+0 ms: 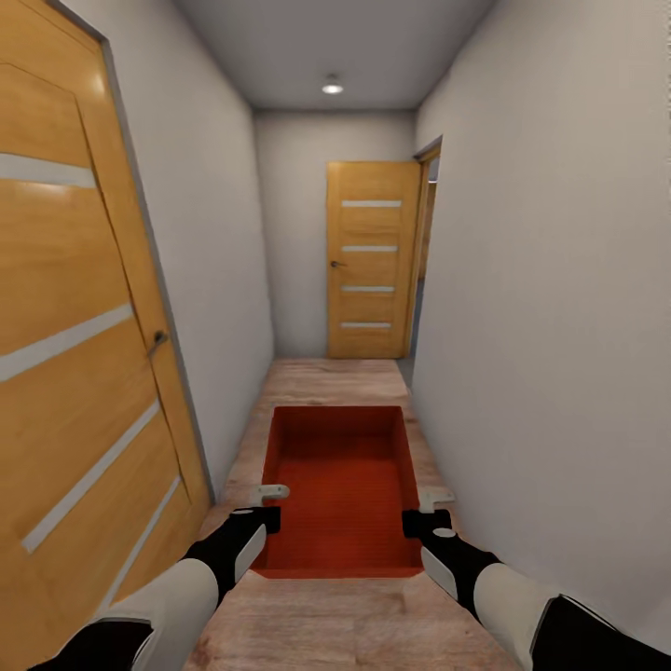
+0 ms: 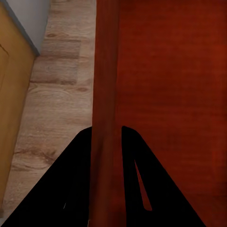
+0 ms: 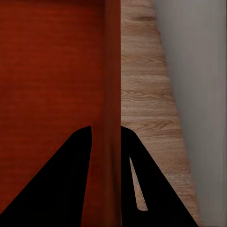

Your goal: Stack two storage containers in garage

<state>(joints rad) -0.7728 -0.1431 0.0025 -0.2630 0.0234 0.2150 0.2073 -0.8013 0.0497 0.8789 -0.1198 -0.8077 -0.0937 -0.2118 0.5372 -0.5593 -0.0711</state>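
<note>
We carry orange-red ribbed open bin [image 1: 343,485] down narrow corridor; left gripper [image 2: 107,142] and right gripper [image 3: 106,141] each pinch thin side wall. Risk: bin slips, or clips grey-white wall [image 1: 550,326] or wooden door [image 1: 65,354].

Narrow hallway — walls [image 1: 559,326] and doors [image 1: 371,261] hem the carried container [image 1: 340,485].

I look down a narrow corridor: grey walls [image 1: 550,280], wood plank floor [image 1: 326,377], a ceiling lamp [image 1: 332,88], wooden doors beside me [image 1: 75,373] and ahead [image 1: 371,261].
</note>
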